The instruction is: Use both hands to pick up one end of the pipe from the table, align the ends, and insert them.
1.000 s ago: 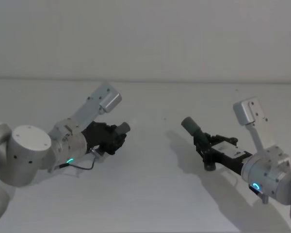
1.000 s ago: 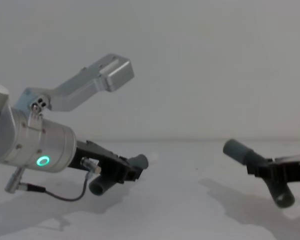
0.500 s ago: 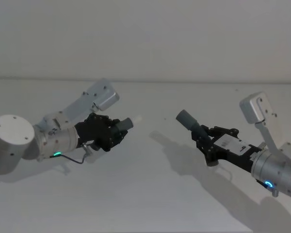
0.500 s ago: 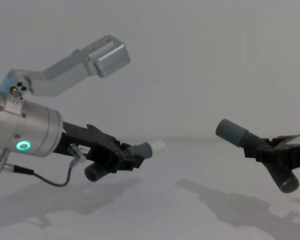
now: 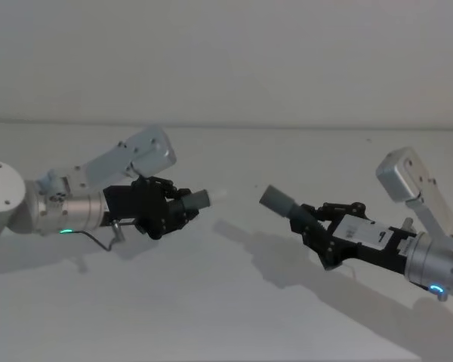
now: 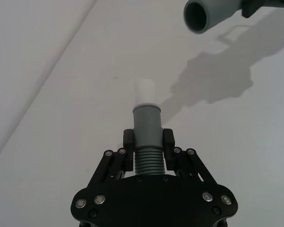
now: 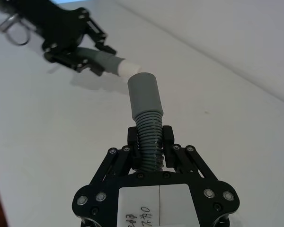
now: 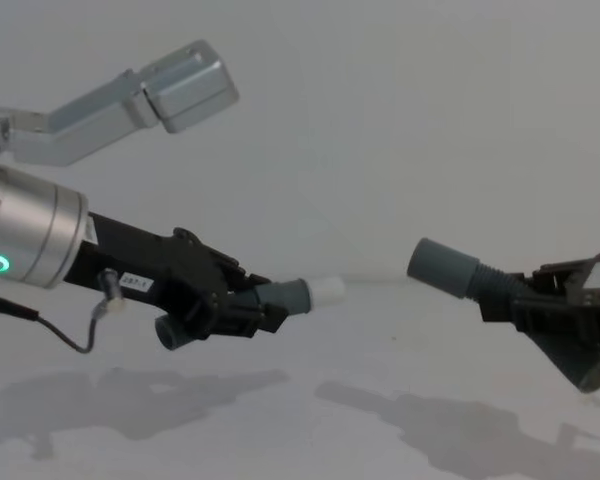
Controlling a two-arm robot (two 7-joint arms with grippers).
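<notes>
Swung closer above the surface point(image 5: 226, 317), my left gripper point(image 5: 180, 213) has its fingers pinching the white-tipped piece point(image 5: 198, 200), my right gripper point(image 5: 311, 226) pinching the wide-cuffed piece point(image 5: 275, 200); ends face, not yet joined.

Head: high, down onto tabletop point(image 5: 226, 317). Chest: low, side-on, same span. Wrists: close behind left pincer point(image 6: 148, 142), right pincer point(image 7: 150, 139), facing.

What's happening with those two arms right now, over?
Left tool shut on dark grey ribbed tube piece with white tip. Right tool shut on matching piece with wide grey cuff. Apart in mid-air, not lined up. Nothing between them.
</notes>
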